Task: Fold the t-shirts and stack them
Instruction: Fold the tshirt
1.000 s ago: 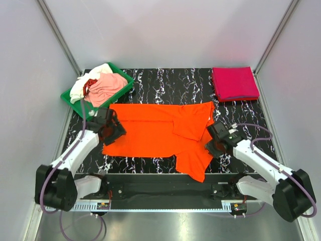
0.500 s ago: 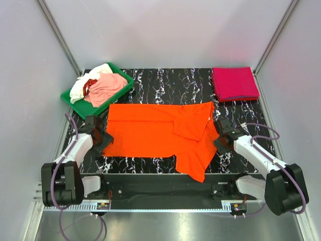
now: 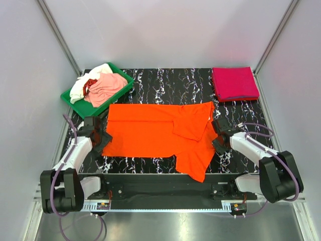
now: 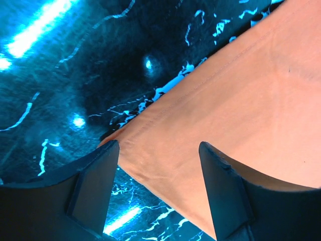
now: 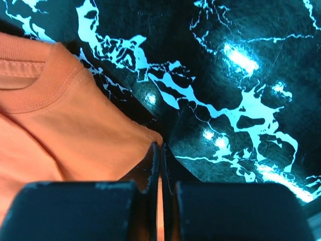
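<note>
Near edge: a flap of the orange t-shirt [image 3: 155,133] runs down to the near edge of the worktop [image 3: 165,83], right of middle.
Left gripper [image 4: 158,144]: jaws apart, low over the worktop near its left edge. It straddles the near-left corner of the orange t-shirt, and the hem lies in the gap between the fingers [image 4: 95,173]. Cannot tell if the cloth touches them; no grip.
Right gripper [image 5: 160,146]: jaws together, clamped on the orange t-shirt's right edge, with a thin sliver of orange cloth between the fingers. The ribbed collar [image 5: 45,80] lies near, on the left of the wrist view. Bare worktop beyond the tips.
Orange t-shirt: spread flat across the middle of the worktop, between the two grippers, one at each of its side edges. A layer is folded over on its right half.
Green tray [image 3: 70,98]: far-left corner of the worktop, skewed to the edges, just beyond the orange t-shirt's far-left corner.
Tray load: pale pink t-shirt [image 3: 106,85], white t-shirt [image 3: 80,86] and a bit of red t-shirt [image 3: 91,83], crumpled together.
Magenta t-shirt [image 3: 234,83]: folded flat in the far-right corner, well apart from both grippers.
</note>
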